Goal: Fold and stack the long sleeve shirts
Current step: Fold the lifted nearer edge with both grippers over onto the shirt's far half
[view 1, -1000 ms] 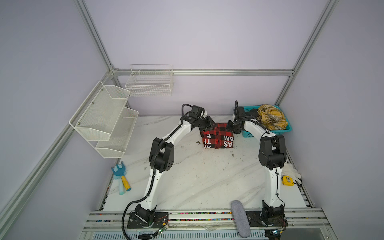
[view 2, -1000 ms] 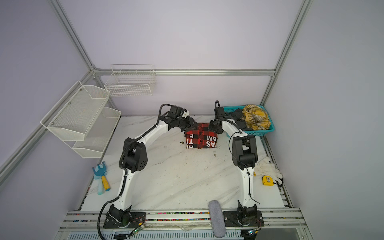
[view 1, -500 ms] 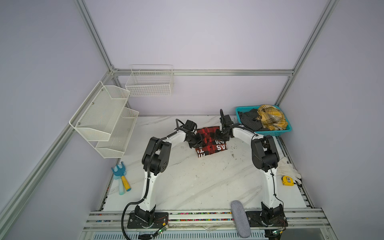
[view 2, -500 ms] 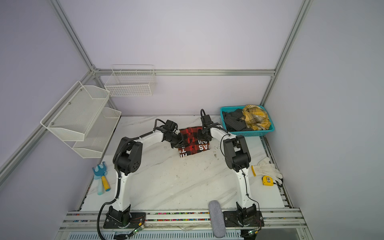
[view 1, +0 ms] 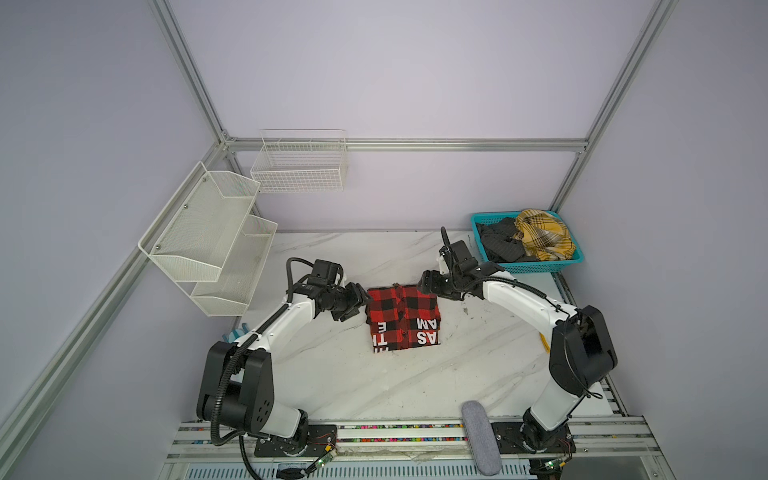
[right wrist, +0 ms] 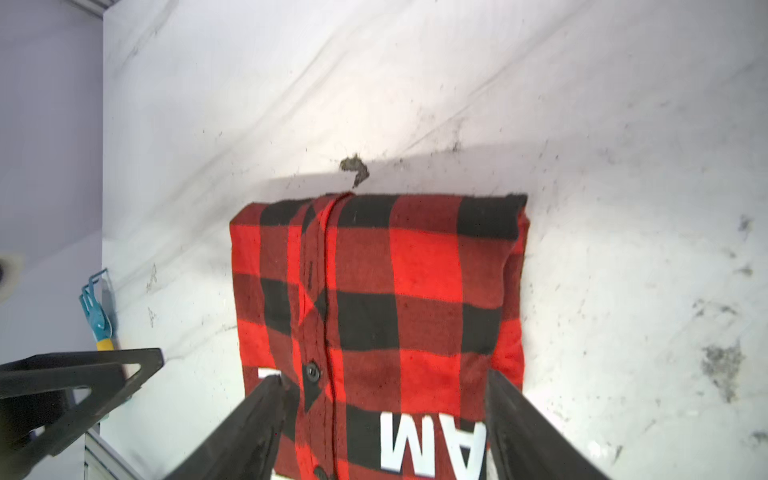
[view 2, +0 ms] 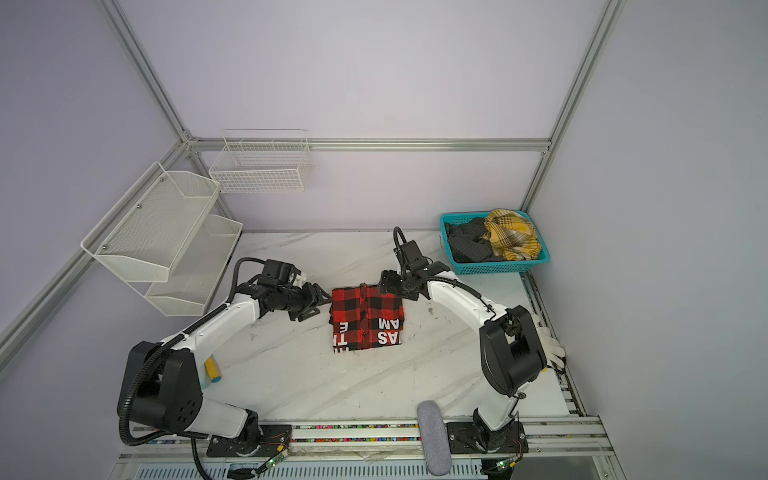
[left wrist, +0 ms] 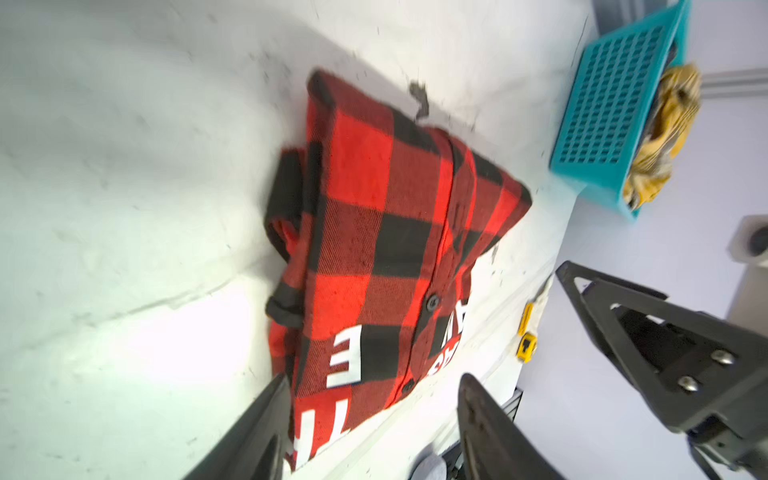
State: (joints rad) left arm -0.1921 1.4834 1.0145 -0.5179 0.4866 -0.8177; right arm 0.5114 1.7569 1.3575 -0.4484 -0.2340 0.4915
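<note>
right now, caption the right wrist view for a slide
Folded red-and-black checked shirt lies on the marble table, framed by the open right tool.

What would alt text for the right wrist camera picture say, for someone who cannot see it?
A folded red-and-black checked shirt with white block letters lies flat on a white marble table. The right gripper, jaws open, frames the shirt's lettered end; a blue, yellow-handled tool lies farther off.
</note>
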